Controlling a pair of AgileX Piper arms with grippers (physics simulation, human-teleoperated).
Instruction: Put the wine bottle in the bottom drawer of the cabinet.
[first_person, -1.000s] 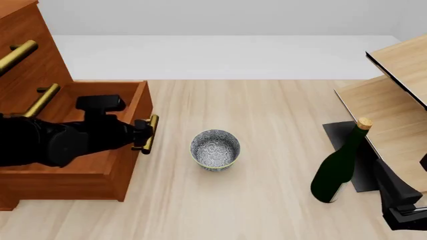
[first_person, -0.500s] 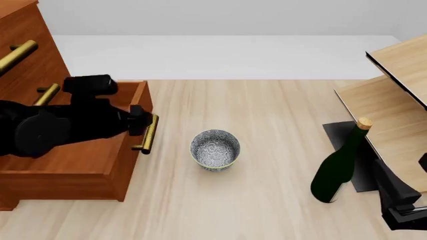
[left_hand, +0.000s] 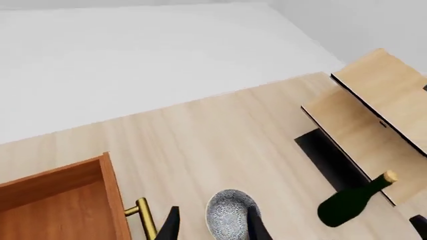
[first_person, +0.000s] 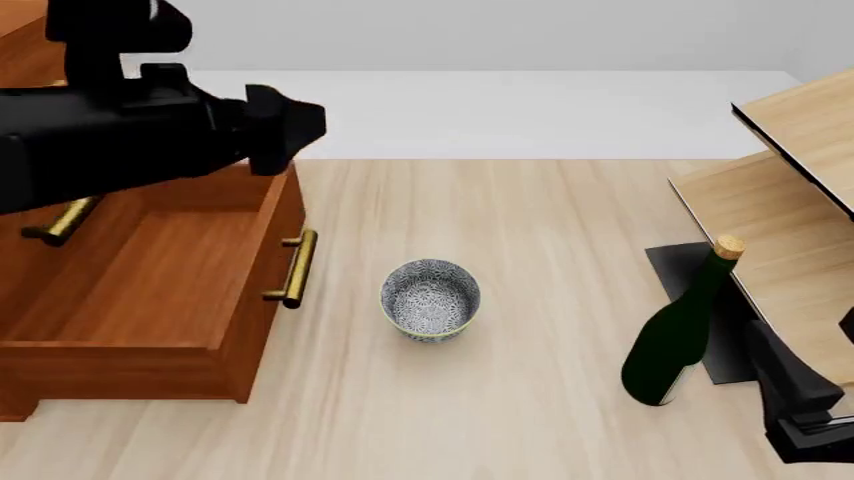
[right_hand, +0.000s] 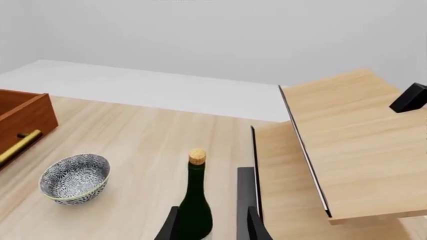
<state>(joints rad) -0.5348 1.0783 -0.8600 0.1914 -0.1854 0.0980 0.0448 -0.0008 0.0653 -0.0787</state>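
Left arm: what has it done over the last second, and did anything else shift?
The left gripper let go of the bottom drawer's brass handle and rose up and back, clear of it. The drawer stayed pulled open. The wine bottle, bowl and right gripper did not move.

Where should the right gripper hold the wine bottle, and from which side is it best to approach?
Probably the wide body of the wine bottle, below its shoulder, approached level from the near side; the right gripper is still short of the bottle. The bottle stands upright and its neck is thin and topped by a cork, so a grip lower down should tip it less.
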